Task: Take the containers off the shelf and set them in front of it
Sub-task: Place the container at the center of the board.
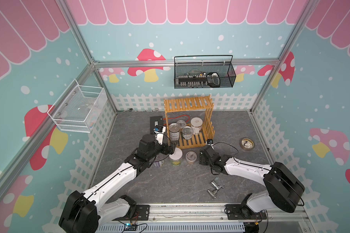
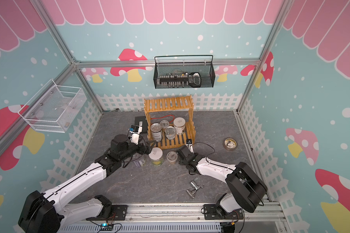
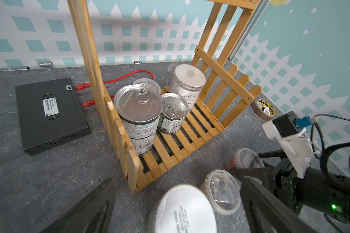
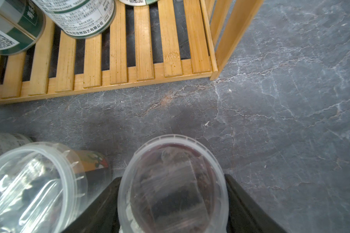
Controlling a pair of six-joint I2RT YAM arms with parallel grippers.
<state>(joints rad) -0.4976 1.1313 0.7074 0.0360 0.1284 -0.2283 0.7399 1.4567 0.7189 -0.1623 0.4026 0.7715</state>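
L tool (image 1: 173,148) is spread wide and empty. It hangs by the front-left corner of the yellow-orange wooden slat shelf (image 1: 188,105), just above the white-lidded clear jar w/ yellow-green label (image 1: 175,156). R tool (image 4: 172,177) has its jaws either side of a clear lidded plastic cup w/ dark contents (image 4: 173,201), in front of the shelf's right half. I can't tell whether the jaws press it or stand just off it, nor whether it rests on the grey marbled worktop (image 1: 170,185). In both top views that cup is hidden under the R tool. Three containers stand on the worktop in a rough row just in front of the shelf. A purple-labelled silver tin (image 1: 159,162) sits partly under the L arm (image 1: 117,175), then comes the jar, then a second clear lidded cup (image 1: 191,157) just beside the one at the R tool. Four more are on the shelf's bottom tier: tall silver pull-tab tin (image 3: 138,100) front-left, shorter silver pull-tab tin (image 3: 174,107) touching or nearly touching it, third clear lidded cup (image 3: 148,82) behind them, white-lidded silver canister (image 3: 190,75) back-right. Off-task bits: flat black box w/ red cables (image 3: 49,113) left of the shelf, brownish tape roll (image 1: 247,144) well off to its right, chrome faucet (image 1: 215,187) nearer the arm bases.
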